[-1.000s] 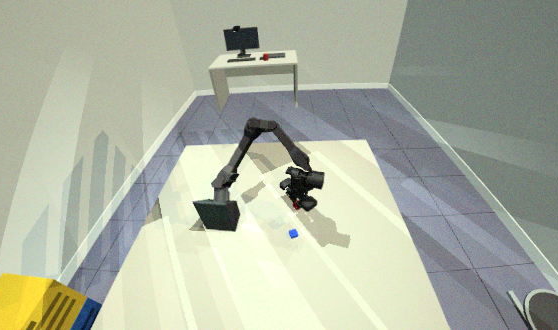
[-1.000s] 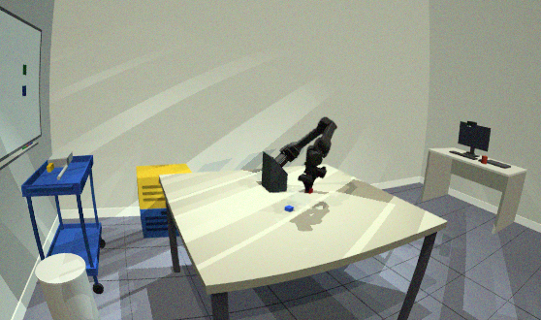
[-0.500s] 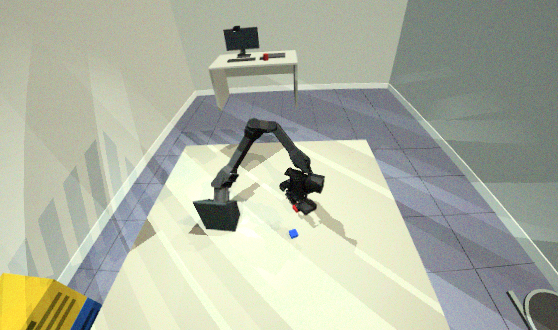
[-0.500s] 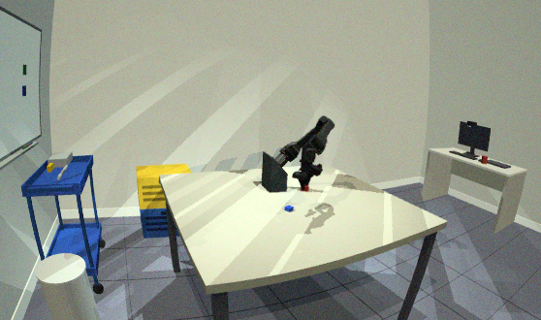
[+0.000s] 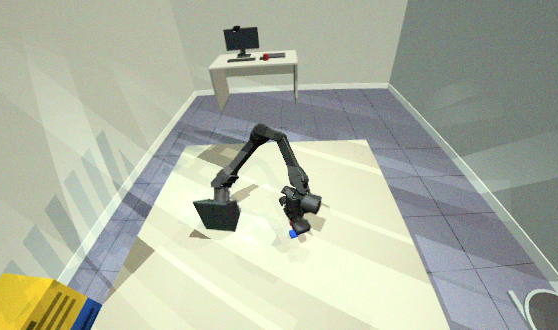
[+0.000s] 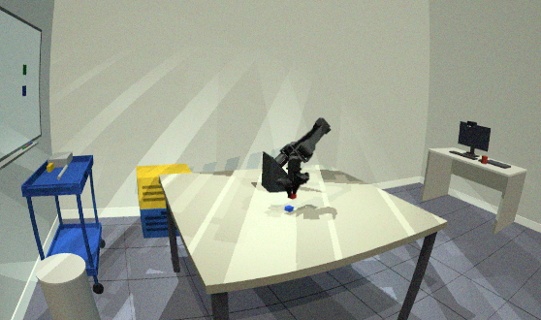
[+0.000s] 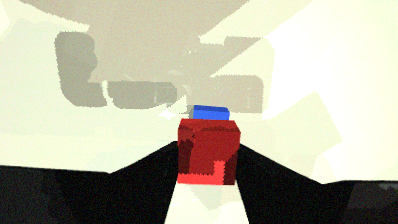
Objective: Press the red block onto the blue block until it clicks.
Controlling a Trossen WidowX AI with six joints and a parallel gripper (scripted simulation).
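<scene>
Red block (image 6: 293, 196) (image 7: 208, 152) in gripper (image 5: 292, 226) (image 6: 292, 196) (image 7: 206, 149).

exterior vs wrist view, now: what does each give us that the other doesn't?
Exterior only: blue cart, whiteboard, desk with monitor.

Wrist only: both fingers close up, one on each side of the red block.

Both: red block, held in the hand, and blue block.
</scene>
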